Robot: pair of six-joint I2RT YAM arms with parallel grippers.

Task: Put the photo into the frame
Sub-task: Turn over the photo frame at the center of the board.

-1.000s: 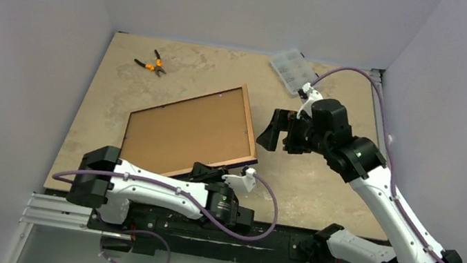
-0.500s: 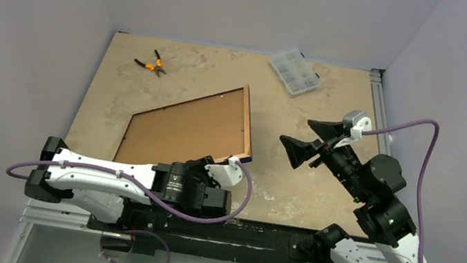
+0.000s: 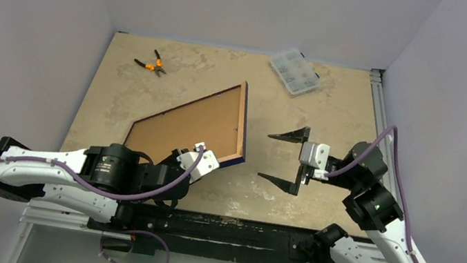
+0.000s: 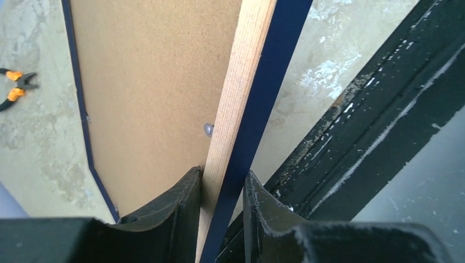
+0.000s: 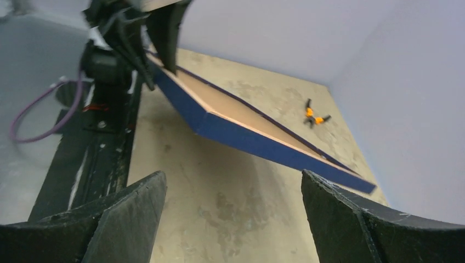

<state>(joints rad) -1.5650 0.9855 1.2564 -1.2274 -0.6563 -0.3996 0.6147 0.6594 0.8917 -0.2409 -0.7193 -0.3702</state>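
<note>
The frame [image 3: 243,122] is lifted and tilted above the table, its light wood face and brown backing board [image 3: 186,128] facing up, the dark blue side underneath. My left gripper [image 3: 192,162] is shut on its near rail. In the left wrist view the jaws [image 4: 221,175] pinch the wood-and-blue rail [image 4: 241,82]. My right gripper [image 3: 284,158] is open wide and empty, to the right of the frame and pointing at it. The right wrist view shows the frame's blue edge [image 5: 247,137] beyond the open fingers [image 5: 233,219]. The photo is out of view.
Orange-handled pliers [image 3: 151,63] lie at the back left, also in the right wrist view [image 5: 315,114]. A clear plastic parts box [image 3: 294,71] sits at the back right. A black mounting rail [image 3: 250,235] runs along the near table edge. Grey walls enclose the table.
My left arm has risen and turned, lifting and tilting the frame by its near rail. My right arm has risen, turning its open jaws toward the frame.
</note>
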